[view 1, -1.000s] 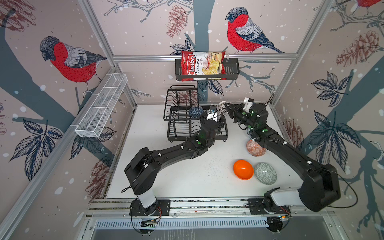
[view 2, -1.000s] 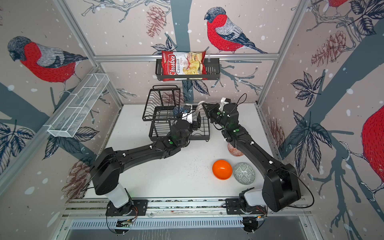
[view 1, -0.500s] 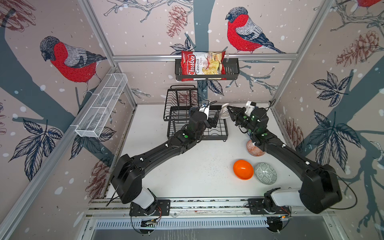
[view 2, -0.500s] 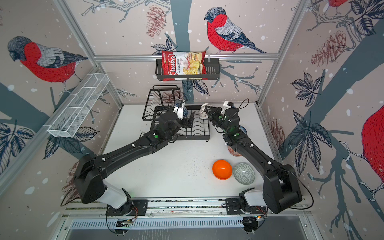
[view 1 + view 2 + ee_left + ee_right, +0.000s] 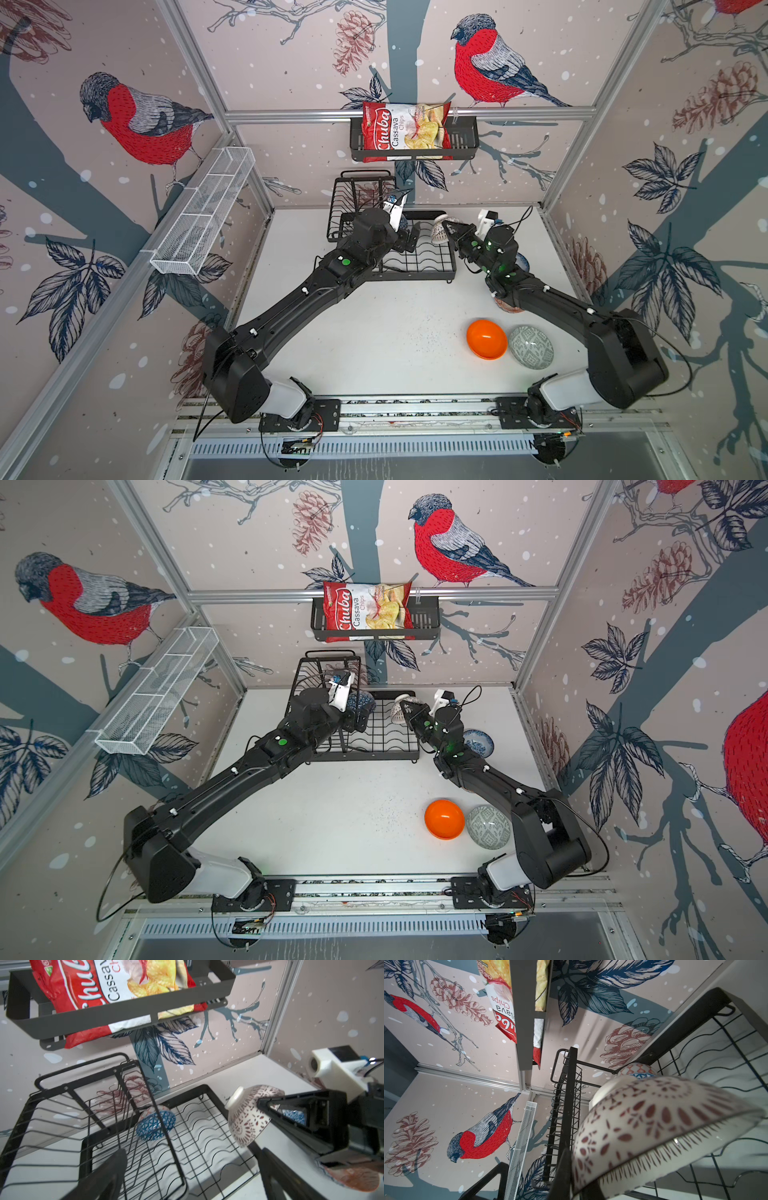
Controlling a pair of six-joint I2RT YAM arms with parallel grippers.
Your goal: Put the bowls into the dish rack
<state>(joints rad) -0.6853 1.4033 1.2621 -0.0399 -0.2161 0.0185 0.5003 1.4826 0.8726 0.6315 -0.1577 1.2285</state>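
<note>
Leftward and back goes the left arm since a second ago, its wrist now over the left part of the black wire two-tier dish rack (image 5: 415, 272); the right arm has lowered its bowl a little.

Six small round bowls show. One, white with a red-brown radial pattern (image 5: 247, 1115), hangs tilted over the rack's right back edge, its rim pinched in the right gripper (image 5: 449, 228), whose jaws are clamped tight on it. One dark blue geometric bowl (image 5: 362, 702) lies on its side in the rack's lower tray, just beside the upper shelf's post.

Four sit on the white table (image 5: 374, 332):
- a blue-white floral bowl (image 5: 478, 742) just beside the right arm
- an orange-white patterned bowl (image 5: 507, 303) partly hidden under that arm
- a plain glossy orange bowl (image 5: 486, 344)
- a grey-green patterned bowl (image 5: 531, 352), close beside the orange one

The left gripper (image 5: 192, 1150) hangs above the lower tray, jaws spread wide and holding nothing.

On the walls are one black slatted basket (image 5: 415, 141) with one red chips bag (image 5: 399, 131), and one long white mesh basket (image 5: 203, 212).
</note>
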